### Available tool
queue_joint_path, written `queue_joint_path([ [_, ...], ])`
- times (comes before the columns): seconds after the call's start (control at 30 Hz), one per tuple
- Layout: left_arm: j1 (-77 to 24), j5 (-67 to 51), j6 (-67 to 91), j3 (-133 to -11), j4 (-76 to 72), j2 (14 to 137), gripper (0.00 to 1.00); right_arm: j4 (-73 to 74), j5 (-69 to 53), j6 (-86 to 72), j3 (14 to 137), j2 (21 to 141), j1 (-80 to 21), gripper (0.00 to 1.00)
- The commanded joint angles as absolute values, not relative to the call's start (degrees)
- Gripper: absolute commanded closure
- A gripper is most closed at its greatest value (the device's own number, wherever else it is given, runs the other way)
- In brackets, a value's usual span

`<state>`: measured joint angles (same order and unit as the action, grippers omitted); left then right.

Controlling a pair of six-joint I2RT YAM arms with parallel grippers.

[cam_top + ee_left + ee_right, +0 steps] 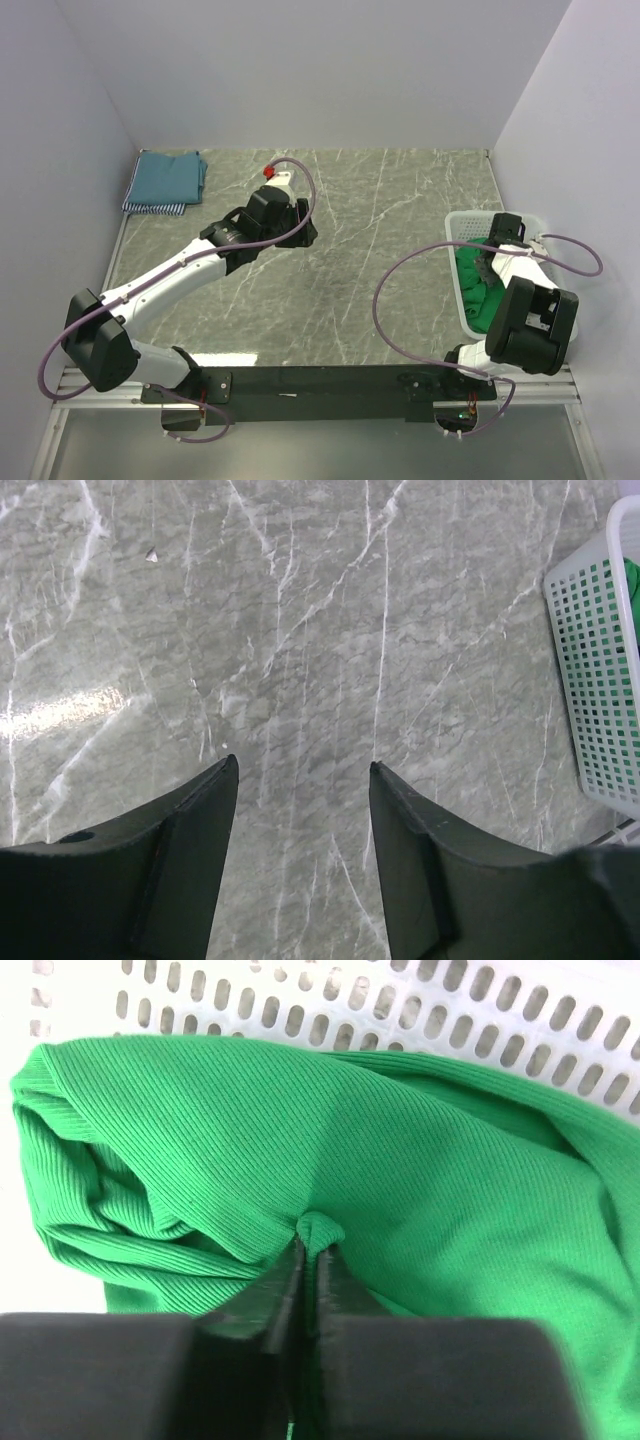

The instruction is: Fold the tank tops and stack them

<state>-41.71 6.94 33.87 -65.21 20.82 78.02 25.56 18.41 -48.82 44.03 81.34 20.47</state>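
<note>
Clamped tight on a small pinch of fabric, the black fingers of the right gripper [310,1248] grasp the green tank top [400,1130]. This top lies bunched inside the white basket [420,1015] at the right edge of the table [400,200]. In the far left corner the teal tank top [168,175] lies folded flat on the striped tank top [155,208], of which only the near edge shows. Between that stack and the basket, toward the far middle, the left gripper [303,770] hangs over bare tabletop with its fingers spread apart and nothing between them. The basket's mesh wall shows at the right of its view.
</note>
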Motion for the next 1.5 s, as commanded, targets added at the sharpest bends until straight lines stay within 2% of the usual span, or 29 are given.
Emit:
queue_joint_path([
  [0.0,-42.0,5.5,32.9,-66.5,19.1,77.2,0.42,25.0,19.3,-47.6,46.2,79.5,20.7,1.00],
  [0.2,-42.0,4.5,33.2,-66.4,18.9,76.6,0.47,29.7,20.3,-44.4,50.2,72.1,19.7,1.00],
  [0.37,-42.0,4.8,33.3,-67.3,19.1,75.7,0.48,37.3,24.4,-42.7,61.2,63.5,14.6,1.00],
  [0.47,-41.9,6.1,33.3,-68.6,19.8,74.3,0.50,41.7,27.2,-42.2,71.1,60.6,8.2,1.00],
  [0.6,-41.8,10.2,33.4,-70.5,21.4,70.9,0.50,43.8,27.3,-39.3,83.2,58.3,-6.6,1.00],
  [0.8,-38.3,12.1,33.9,-71.9,23.3,65.3,0.50,43.8,23.2,-34.6,98.9,59.4,-22.6,1.00],
  [0.97,-34.8,12.2,33.9,-70.6,23.7,61.9,0.50,38.7,18.6,-29.8,103.1,59.3,-33.2,1.00],
  [1.1,-33.0,10.9,34.1,-69.3,23.8,61.1,0.50,35.2,14.3,-27.7,106.4,59.9,-37.8,1.00],
  [1.37,-31.3,9.4,34.2,-68.2,23.3,60.3,0.50,36.6,11.4,-25.4,123.5,67.1,-44.8,1.00],
  [1.47,-31.1,9.2,34.0,-68.0,23.3,59.8,0.50,36.6,11.1,-25.8,124.5,67.2,-45.9,1.00],
])
